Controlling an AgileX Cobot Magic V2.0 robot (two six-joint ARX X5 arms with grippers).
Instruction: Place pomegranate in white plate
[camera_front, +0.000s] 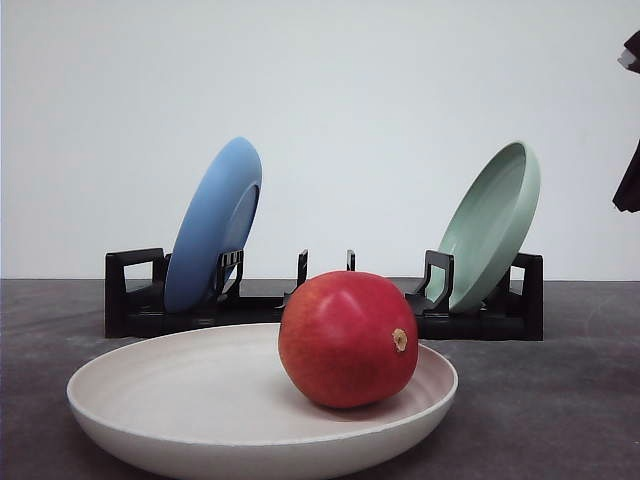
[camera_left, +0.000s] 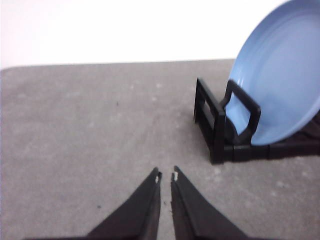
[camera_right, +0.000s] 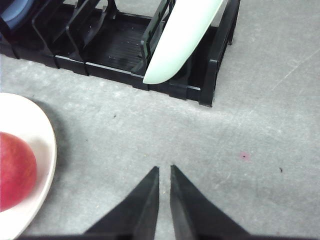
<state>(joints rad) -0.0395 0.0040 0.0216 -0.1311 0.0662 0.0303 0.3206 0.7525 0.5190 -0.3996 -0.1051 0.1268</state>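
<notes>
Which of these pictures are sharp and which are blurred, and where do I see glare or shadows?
Front view: sharp, soft even light, a mild sheen on the pomegranate, a faint shadow under it in the white plate. Left wrist view: slightly blurred, the blue plate soft-edged. Right wrist view: fairly sharp, the green plate washed out almost white.

low front camera, wrist cameras downward, rack (camera_front: 320, 305) shared

You will find no legible text, label, brand, number or sign on any item in these views.
</notes>
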